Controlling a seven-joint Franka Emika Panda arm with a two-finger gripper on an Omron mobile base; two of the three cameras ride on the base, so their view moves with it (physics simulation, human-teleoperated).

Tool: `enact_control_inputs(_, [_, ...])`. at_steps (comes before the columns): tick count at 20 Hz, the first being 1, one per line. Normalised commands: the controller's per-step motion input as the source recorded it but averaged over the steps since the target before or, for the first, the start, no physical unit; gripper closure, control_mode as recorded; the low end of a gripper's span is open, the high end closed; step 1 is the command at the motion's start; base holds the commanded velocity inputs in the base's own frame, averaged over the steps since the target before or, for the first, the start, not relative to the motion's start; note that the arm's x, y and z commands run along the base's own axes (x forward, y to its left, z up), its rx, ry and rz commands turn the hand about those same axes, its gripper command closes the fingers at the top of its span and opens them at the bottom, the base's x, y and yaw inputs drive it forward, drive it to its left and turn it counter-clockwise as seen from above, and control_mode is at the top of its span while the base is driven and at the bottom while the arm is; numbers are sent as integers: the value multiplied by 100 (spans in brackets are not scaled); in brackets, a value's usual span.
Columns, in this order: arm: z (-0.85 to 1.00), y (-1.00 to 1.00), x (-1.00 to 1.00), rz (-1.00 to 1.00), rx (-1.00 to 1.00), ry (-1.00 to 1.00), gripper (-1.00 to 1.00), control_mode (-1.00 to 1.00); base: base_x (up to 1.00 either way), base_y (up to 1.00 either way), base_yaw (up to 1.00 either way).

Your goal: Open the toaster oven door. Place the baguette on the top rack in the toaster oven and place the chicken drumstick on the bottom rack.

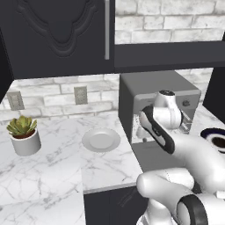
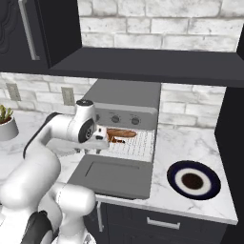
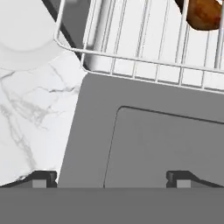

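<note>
Toaster oven [image 2: 126, 97] sits on the marble counter [image 1: 48, 162] w/ its door [image 2: 114, 176] dropped fully open, lying flat toward you; same door fills the lower half of hand view [image 3: 148, 144], inset panel outline visible. Wire rack [image 3: 144, 43] is pulled out over the door's hinge edge; in right base view it reads as a pale grid [image 2: 136, 145] at the oven mouth. Baguette [image 2: 121, 134] lies on that rack, reddish-brown, just under the control strip w/ knobs; a brown rounded end also shows at top right of hand view [image 3: 202, 13], resting on the wires. Can't tell from these frames which rack level it is. Gripper [image 2: 101, 139] hovers at the left front of the oven opening, above the door, just beside the baguette's left end; in hand view the two fingertips [image 3: 40, 178] stand wide apart w/ nothing between them, so hand is spread and empty. Left base view: arm blocks most of the oven front [image 1: 151, 94]. White plate [image 1: 101, 139] on counter left of oven, bare. Dark blue-rimmed plate [image 2: 193, 179] right of oven w/ a dark brown painted circle at centre. Potted succulent [image 1: 24, 134] far left, well apart from the oven.
</note>
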Motion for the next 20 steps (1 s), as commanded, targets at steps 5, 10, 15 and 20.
enact_control_inputs(5, [86,100,-71,1,0,21,-100,-100,0,0,0])
enact_control_inputs(10, [56,100,-55,2,0,16,-100,-100,0,0,0])
enact_control_inputs(15, [6,100,-24,4,-2,8,-100,-100,0,0,0])
enact_control_inputs(20, [-5,65,0,1,-2,9,-100,-100,0,0,0])
